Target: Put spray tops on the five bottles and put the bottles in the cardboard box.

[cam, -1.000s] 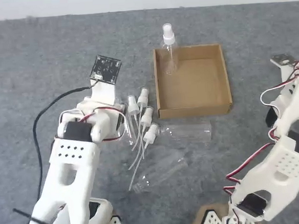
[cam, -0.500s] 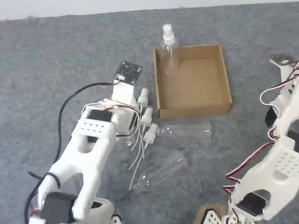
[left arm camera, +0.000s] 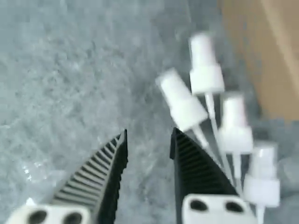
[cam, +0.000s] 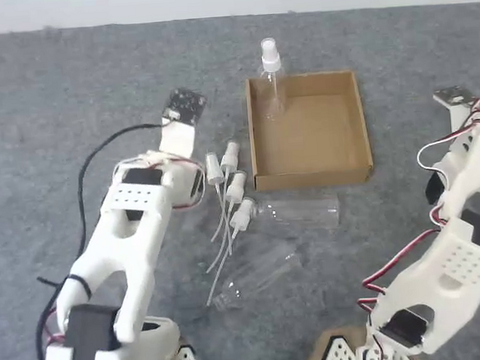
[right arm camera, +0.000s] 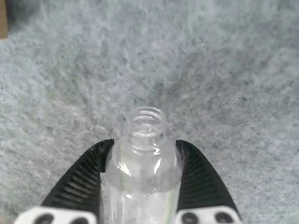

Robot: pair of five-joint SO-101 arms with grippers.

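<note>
Overhead view of a grey carpeted table with two white robot arms. A cardboard box [cam: 319, 137] sits upper centre-right. One capped bottle [cam: 272, 79] stands in the box's upper left corner. Just left of the box lie four loose spray tops [cam: 235, 186], their thin tubes trailing toward the lower left. Below the box, two uncapped bottles lie on their sides: the upper bottle [cam: 304, 212] just under the box's lower edge and the lower bottle [cam: 259, 276] at lower centre.

The left arm [cam: 133, 237] rises from the lower left, its head beside the tops. Its wrist camera shows the left gripper [left arm camera: 148, 137] with black ribbed fingers [left arm camera: 105, 175] spread and nothing between them. The nearest top [left arm camera: 183, 103] sits just past one fingertip.

At the right edge, the right gripper [right arm camera: 145, 142] pinches an open-necked bottle [right arm camera: 145, 133].

The step in hand appears to be fetching a top for that held bottle. Next, the open fingers likely need to straddle the nearest top's head, then close on it without snagging the neighbouring tubes.
</note>
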